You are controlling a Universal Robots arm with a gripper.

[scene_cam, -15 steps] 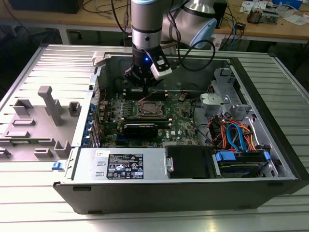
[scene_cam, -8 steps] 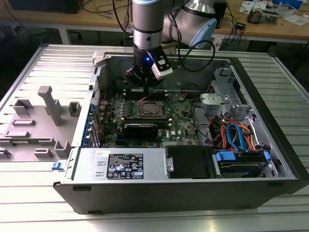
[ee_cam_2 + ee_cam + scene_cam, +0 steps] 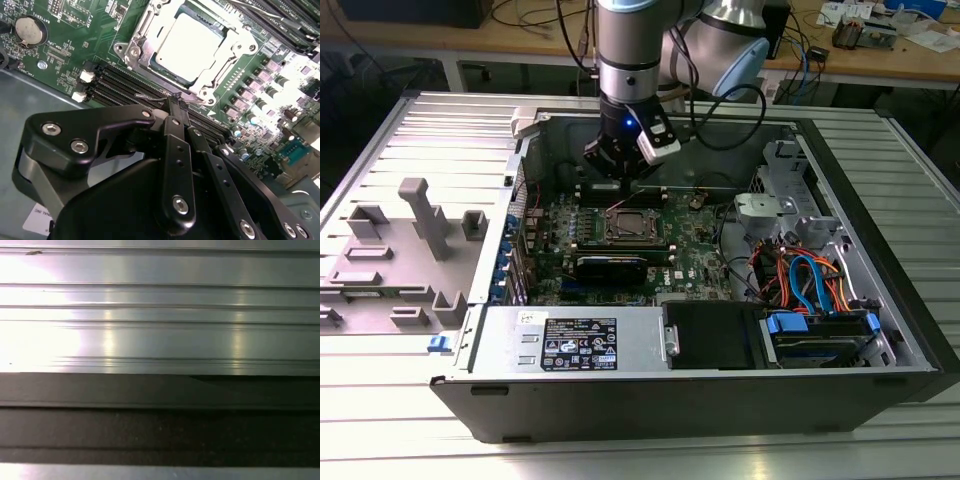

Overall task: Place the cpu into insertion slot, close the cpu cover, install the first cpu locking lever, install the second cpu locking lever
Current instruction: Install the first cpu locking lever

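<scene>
The fingers [image 3: 176,100] are pressed together, their black tips meeting in a narrow point with nothing between them, as the second wrist view shows. That point sits just beside the near edge of the insertion slot [image 3: 145,75], over the black memory slots [image 3: 120,85] that run along the green board [image 3: 70,30]. A thin wire lever [image 3: 150,97] lies just beside the tips; whether they touch it cannot be told.

The cpu [image 3: 189,47] lies flat in the insertion slot, its pale metal top showing through the window of the cpu cover [image 3: 215,87], which is folded down around it. A round coin battery [image 3: 27,28] sits on the board well apart from the socket.

In the exterior view the gripper [image 3: 620,160] hangs from the arm [image 3: 630,50] inside an open computer case [image 3: 880,300], just beyond the socket, where the cpu [image 3: 628,226] shows as a small grey square in the insertion slot [image 3: 610,236]. Towards the exterior view's right, blue and orange cables [image 3: 810,280] bunch near a drive bay. A grey power supply [image 3: 570,340] fills the near side of the case. The case rests on a ribbed metal desk [image 3: 420,440], and a grey plastic duct [image 3: 410,240] lies on the exterior view's left.

The first wrist view shows ribbed aluminium [image 3: 160,315] above a dark band [image 3: 160,425].
</scene>
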